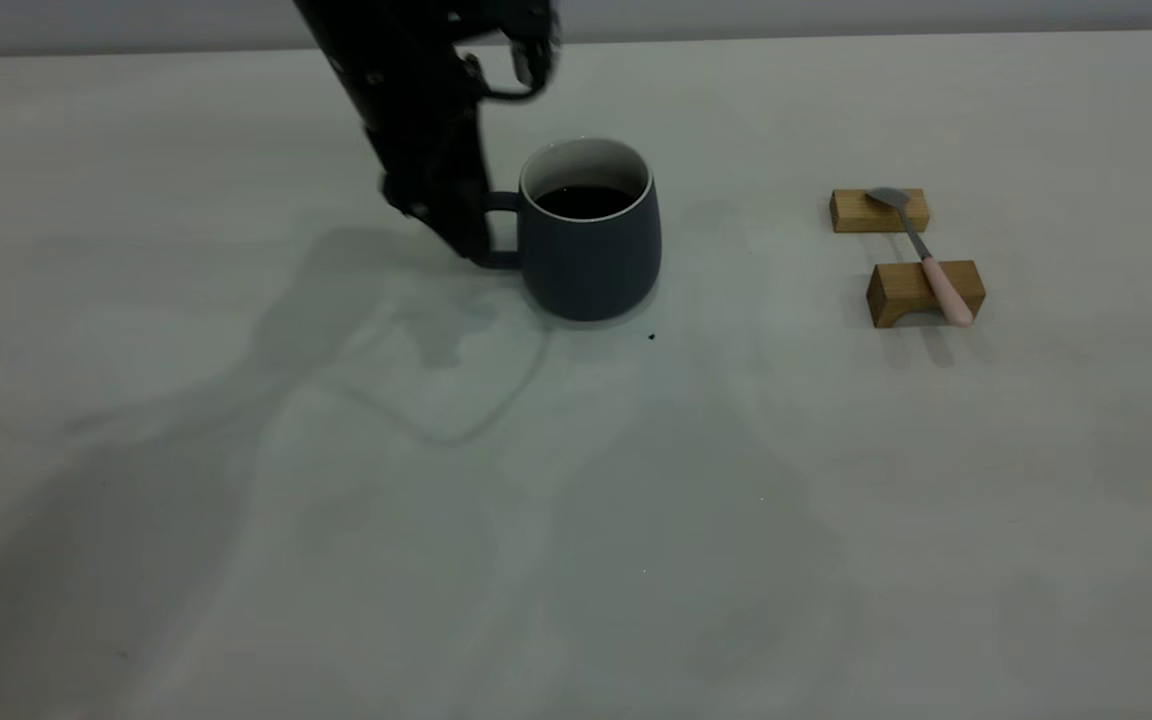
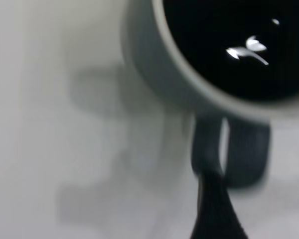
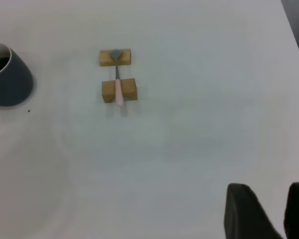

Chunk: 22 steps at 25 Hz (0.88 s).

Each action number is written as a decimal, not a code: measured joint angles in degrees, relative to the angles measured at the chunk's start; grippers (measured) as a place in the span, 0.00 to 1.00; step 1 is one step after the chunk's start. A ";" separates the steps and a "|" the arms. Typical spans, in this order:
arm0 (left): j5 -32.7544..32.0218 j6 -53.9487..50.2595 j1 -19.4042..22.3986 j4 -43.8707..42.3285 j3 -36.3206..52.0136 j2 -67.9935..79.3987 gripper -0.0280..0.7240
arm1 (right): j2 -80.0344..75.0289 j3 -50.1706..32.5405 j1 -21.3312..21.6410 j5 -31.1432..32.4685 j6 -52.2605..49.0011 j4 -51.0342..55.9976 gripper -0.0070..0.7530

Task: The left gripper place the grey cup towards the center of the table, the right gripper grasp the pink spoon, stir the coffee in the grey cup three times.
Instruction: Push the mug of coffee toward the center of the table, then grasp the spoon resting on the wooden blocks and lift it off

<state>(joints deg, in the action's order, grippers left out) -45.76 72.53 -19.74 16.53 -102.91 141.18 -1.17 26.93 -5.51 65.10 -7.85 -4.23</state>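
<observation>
The grey cup (image 1: 591, 250) stands upright on the table (image 1: 576, 520), a little left of the middle, with dark coffee (image 1: 586, 200) inside. My left gripper (image 1: 484, 250) reaches down from the far side and is shut on the cup's handle (image 2: 239, 149), where its black fingers (image 2: 214, 209) show as one tapered mass. The pink spoon (image 1: 926, 255) lies across two wooden blocks to the right of the cup, bowl on the far block. The right gripper (image 3: 281, 204) hovers open, high above bare table, well away from the spoon (image 3: 118, 84) and the cup (image 3: 7, 79).
The two tan wooden blocks (image 1: 881, 210) (image 1: 911, 290) carry the spoon. A tiny dark speck (image 1: 651, 337) lies just in front of the cup. The table's edge (image 3: 294, 40) runs past the blocks on the side away from the cup.
</observation>
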 joint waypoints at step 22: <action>-21.16 -60.89 0.13 -8.97 6.36 -57.77 0.73 | 0.00 0.00 0.00 0.00 0.00 0.00 0.32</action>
<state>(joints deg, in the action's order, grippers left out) -66.93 11.65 -19.61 7.56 -96.54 83.41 -1.17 26.93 -5.51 65.10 -7.85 -4.23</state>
